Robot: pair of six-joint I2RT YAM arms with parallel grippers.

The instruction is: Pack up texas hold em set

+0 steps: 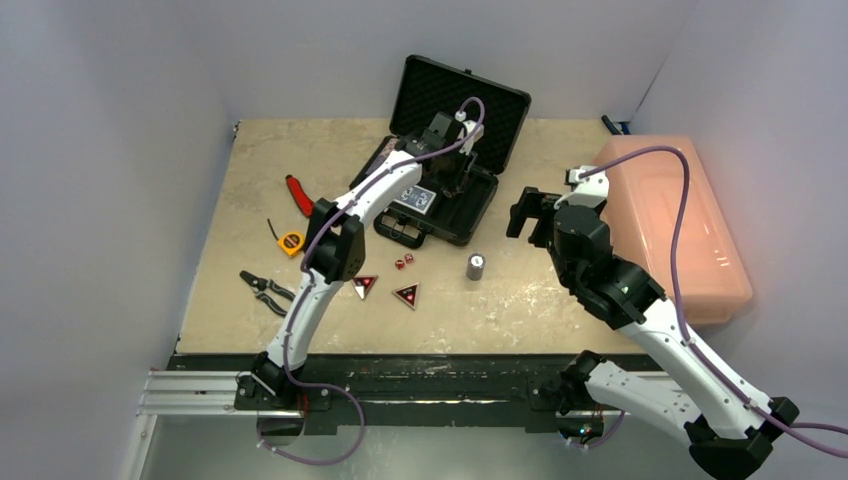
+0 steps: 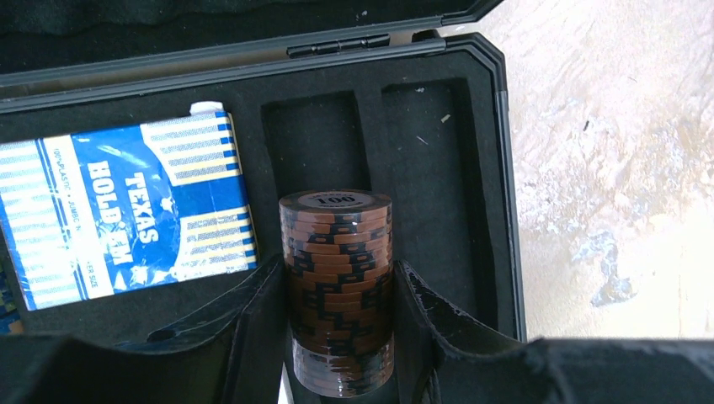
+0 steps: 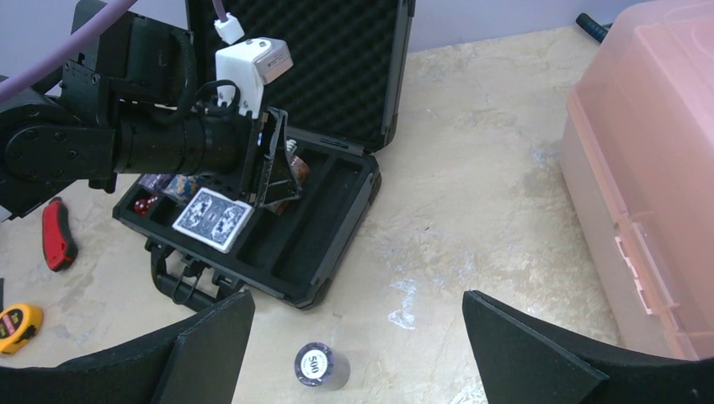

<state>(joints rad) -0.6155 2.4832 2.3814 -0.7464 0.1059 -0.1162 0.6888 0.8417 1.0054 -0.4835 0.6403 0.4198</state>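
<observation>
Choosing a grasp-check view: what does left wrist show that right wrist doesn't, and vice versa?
Left wrist only: the 100 marking on the brown chip stack in the left gripper, and Texas Hold'em lettering on the blue card box. Right wrist only: grey 500 chip stack on the table, pink bin, open right gripper. Both: the open black case.

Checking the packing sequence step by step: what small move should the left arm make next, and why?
Probably ease the brown chip stack down into the empty foam slot it lines up with, then open. The left gripper is shut on that stack over the case.
</observation>
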